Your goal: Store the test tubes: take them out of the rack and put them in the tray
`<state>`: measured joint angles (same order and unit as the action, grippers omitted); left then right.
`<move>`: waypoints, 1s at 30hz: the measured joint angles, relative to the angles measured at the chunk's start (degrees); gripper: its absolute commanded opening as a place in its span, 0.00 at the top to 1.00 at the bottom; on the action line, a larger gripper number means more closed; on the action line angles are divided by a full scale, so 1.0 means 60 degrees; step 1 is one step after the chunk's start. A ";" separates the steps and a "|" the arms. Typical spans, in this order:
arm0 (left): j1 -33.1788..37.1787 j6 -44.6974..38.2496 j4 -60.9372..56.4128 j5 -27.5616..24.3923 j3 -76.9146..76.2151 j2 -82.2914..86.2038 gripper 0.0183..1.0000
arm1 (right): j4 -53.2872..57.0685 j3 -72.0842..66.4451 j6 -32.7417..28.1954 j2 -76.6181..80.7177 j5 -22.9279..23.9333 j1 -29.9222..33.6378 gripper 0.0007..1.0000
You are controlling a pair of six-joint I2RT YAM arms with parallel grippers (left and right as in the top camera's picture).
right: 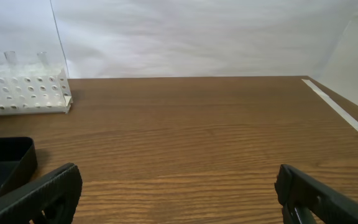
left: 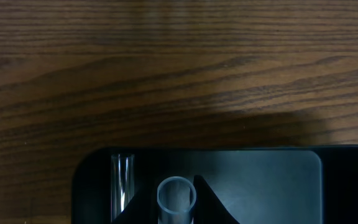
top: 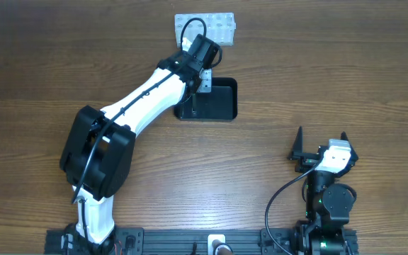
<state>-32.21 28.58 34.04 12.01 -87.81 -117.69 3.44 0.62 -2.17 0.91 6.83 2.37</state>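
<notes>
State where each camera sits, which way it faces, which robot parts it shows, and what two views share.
Top view: fixed above the table, facing down; both arms show, the left over the tray.
Left wrist view: on the left wrist, facing down into the tray; its fingers hold a tube.
Right wrist view: on the right wrist, facing across the table to the rack; its open fingers show.
Shared: the tray is in all three; the rack in top and right wrist views.
</notes>
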 measured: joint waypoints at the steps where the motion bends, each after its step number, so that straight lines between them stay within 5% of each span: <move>1: 0.0000 -0.0004 0.0000 -0.0004 0.0000 0.0000 0.82 | 0.0000 0.0000 0.0000 0.0000 0.0000 0.0000 0.01; 14: 0.0000 0.0033 0.0000 -0.0025 0.0000 0.0004 0.70 | 0.0000 0.0000 -0.0004 0.0000 0.0000 0.0000 0.01; 19: -0.0007 -0.0036 0.0011 0.0262 0.0095 0.0357 0.40 | 0.0000 0.0000 0.0000 0.0000 0.0000 0.0000 0.01; 30: 0.0721 -0.2590 -0.1206 0.1541 0.0149 0.4819 0.12 | 0.0000 0.0000 0.0000 0.0000 0.0000 0.0000 0.01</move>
<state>-27.88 13.04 26.81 21.26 -86.91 -88.77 3.44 0.62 -2.17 0.91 6.83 2.37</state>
